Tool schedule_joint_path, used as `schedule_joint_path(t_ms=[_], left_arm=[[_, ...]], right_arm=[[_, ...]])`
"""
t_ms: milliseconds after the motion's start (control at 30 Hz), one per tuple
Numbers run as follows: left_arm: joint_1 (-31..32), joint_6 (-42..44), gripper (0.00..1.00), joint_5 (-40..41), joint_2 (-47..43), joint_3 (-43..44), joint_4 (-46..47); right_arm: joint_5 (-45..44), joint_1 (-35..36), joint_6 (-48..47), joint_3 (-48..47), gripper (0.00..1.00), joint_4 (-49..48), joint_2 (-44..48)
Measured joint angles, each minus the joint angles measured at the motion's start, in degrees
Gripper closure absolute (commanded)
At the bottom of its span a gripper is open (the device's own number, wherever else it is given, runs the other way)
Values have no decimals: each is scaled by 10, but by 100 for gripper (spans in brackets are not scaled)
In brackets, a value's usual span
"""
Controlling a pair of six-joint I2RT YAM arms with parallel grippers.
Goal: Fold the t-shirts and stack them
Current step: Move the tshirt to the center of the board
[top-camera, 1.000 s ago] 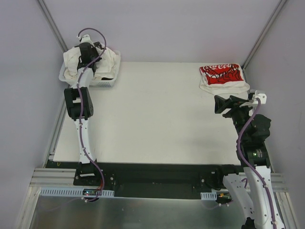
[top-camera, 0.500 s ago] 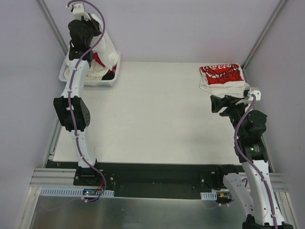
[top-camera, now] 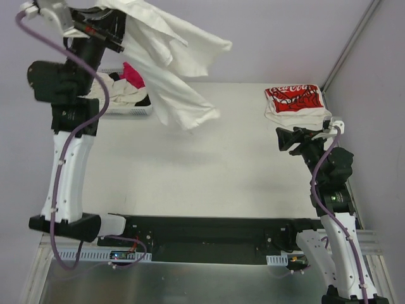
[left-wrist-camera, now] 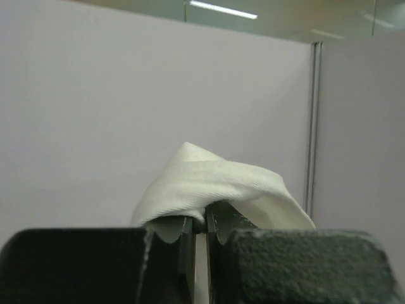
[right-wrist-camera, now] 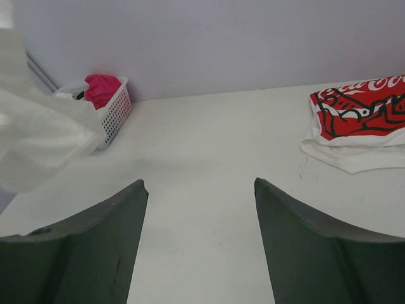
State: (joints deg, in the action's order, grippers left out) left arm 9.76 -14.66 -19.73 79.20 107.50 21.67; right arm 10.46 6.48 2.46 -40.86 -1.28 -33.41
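Observation:
My left gripper (top-camera: 107, 14) is raised high at the back left, shut on a large plain white t-shirt (top-camera: 174, 69) that hangs and swings out over the table. In the left wrist view the cloth (left-wrist-camera: 215, 183) bunches over the closed fingertips (left-wrist-camera: 200, 223). A folded white t-shirt with red Coca-Cola-style print (top-camera: 295, 101) lies at the back right; it also shows in the right wrist view (right-wrist-camera: 361, 114). My right gripper (top-camera: 283, 139) is open and empty, just in front of that shirt, pointing left.
A white slotted plastic basket (top-camera: 126, 109) at the back left holds a magenta shirt (top-camera: 132, 75), a cream one and a dark one. The basket also shows in the right wrist view (right-wrist-camera: 114, 114). Grey walls enclose the table.
My left arm has lifted the white shirt up out of the basket, and the cloth has swung out to the right. The magenta shirt is uncovered. The right arm has barely moved.

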Motion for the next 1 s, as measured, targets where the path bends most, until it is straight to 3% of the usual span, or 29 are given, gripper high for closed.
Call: schedule_joint_path(t_ms=[167, 300, 767, 1000], left_arm=[[0, -2, 100, 9, -137, -110, 40], [0, -9, 100, 19, -180, -179, 76], [0, -71, 100, 5, -7, -235, 43], [43, -63, 100, 2, 4, -235, 21]], right_arm=[[14, 0, 16, 8, 30, -2, 13], [21, 0, 21, 13, 30, -2, 32], [24, 0, 27, 14, 31, -2, 30], [25, 0, 33, 23, 32, -11, 16]])
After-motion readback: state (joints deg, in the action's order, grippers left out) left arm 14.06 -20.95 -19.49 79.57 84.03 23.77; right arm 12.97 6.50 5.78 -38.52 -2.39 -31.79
